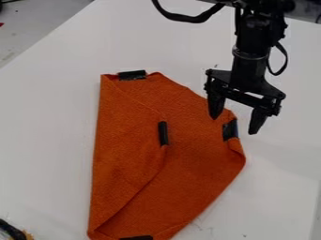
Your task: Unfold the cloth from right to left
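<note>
As a black robot arm [252, 44] hangs from the upper right of the frame, its claw [233, 125] stands wide above the right side of an orange cloth [194, 164], its two fingers well apart with a dark patch [230, 130] on the cloth's right edge between them in the view. One finger overlaps the cloth's upper right edge and the other points down beyond it over the white table [47, 136]; whether either touches the cloth cannot be told. The cloth lies at the center of the frame, reaching down to the bottom edge, partly folded, with a flap [122, 150] along its left side lying over the rest. A second dark patch [132, 75] marks the top edge, a third [163, 133] sits upright at the flap's inner corner, and a fourth [136, 237] shows at the bottom. A dark object [11, 229], its identity unclear, is at the lower left corner of the frame.
</note>
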`<act>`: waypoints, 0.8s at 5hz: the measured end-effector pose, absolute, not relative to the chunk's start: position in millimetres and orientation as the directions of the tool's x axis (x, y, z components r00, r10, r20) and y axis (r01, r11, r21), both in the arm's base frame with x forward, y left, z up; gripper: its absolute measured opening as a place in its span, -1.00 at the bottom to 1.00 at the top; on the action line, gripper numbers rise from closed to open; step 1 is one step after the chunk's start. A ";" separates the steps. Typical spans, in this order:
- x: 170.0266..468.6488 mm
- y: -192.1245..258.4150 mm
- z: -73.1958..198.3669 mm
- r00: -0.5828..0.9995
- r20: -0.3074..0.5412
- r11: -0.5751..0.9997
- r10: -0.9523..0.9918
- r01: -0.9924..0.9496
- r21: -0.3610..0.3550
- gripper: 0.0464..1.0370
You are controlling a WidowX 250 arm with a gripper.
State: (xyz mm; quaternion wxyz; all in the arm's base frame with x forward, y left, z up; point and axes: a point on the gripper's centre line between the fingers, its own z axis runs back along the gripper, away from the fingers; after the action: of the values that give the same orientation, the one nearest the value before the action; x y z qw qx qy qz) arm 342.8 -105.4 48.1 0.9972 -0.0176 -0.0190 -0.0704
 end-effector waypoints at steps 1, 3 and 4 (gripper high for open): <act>338.5 -104.2 37.0 0.990 0.007 0.990 -0.138 0.139 -0.027 0.93; 323.3 -70.1 33.3 0.995 0.015 0.995 -0.098 0.098 0.007 0.93; 319.6 -51.8 32.7 0.996 0.009 0.996 -0.085 0.085 0.015 0.93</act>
State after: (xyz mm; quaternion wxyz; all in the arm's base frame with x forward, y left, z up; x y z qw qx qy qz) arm 319.6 -51.8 32.7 0.9991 0.0075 -0.0049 -0.0426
